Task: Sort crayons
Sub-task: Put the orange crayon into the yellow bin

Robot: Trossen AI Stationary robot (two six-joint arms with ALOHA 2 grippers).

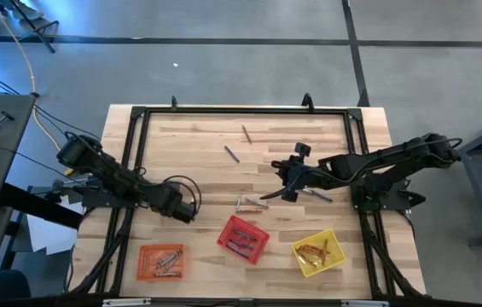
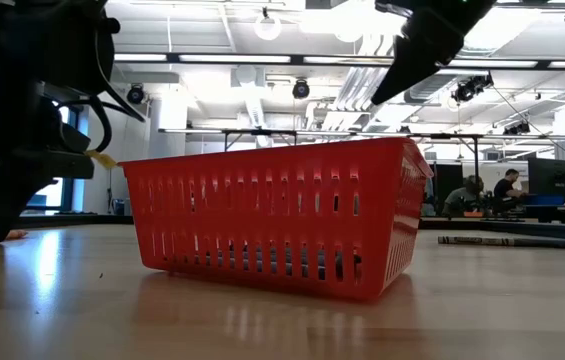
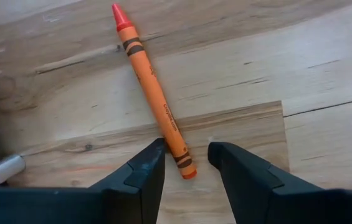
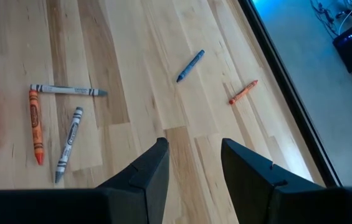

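While the left gripper (image 3: 185, 165) sits low over the table (image 1: 189, 153) with its fingers (image 3: 144, 171) parted, an orange crayon (image 3: 155, 99) lies flat on the wood with its butt end just inside the gap; neither finger visibly touches it, so nothing is gripped. In the high view that gripper (image 1: 185, 207) is at the front-left of the table, just behind the orange basket (image 1: 160, 261), which has a few crayons in it. Right gripper (image 4: 191, 165) also spread apart and holding nothing, hovering above bare wood; in the high view it (image 1: 285, 189) is right of table centre. Ahead of it in its wrist view: a loose cluster of one orange crayon (image 4: 35, 126) and two grey crayons (image 4: 68, 91), the second grey one (image 4: 68, 144) at an angle beside the orange. Further off, well apart from the cluster, a blue crayon (image 4: 190, 66) and another small orange crayon (image 4: 243, 92) near the table's black frame edge. Another grey crayon (image 1: 317, 195) lies just right of the right gripper in the high view. Red basket (image 1: 242, 239) sits front-centre with crayons inside, tilted relative to the table edge; yellow basket (image 1: 317, 252) front-right holds orange crayons. Low view shows the red basket (image 2: 272, 215) close up; contents barely visible through the mesh.
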